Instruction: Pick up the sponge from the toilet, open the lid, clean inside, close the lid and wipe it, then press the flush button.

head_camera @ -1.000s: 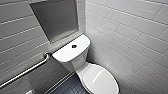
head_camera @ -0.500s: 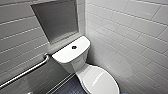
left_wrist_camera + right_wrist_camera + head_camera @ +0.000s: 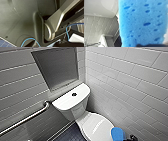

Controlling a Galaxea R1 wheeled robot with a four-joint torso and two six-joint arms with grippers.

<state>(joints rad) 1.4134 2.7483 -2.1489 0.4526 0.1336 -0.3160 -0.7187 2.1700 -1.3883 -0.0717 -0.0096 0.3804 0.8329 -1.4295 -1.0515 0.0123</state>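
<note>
White tiled walls meet in a corner behind the toilet, and a grey recessed panel is set into the back wall just above the tank. The floor beside the bowl is dark blue tile. The toilet stands in the corner with its boxy tank against the back wall. The lid lies shut over the bowl, glossy and bare on top. A metal grab bar runs along the back wall beside the tank's left end, apart from it. The left wrist view looks at the robot's own dark grey body with a thin blue cable looping across it. Whether the left gripper is released or clenched cannot be told. The sponge, bright blue and pitted with small holes, sits at the lid's front edge on the side nearest the right-hand wall. Whether it touches the lid cannot be told. The right gripper is clenched on the sponge, a dark shape just beside it, and in the right wrist view the sponge looms close, with the white ceramic behind it. The round dark flush button sits in the middle of the tank's top.
</note>
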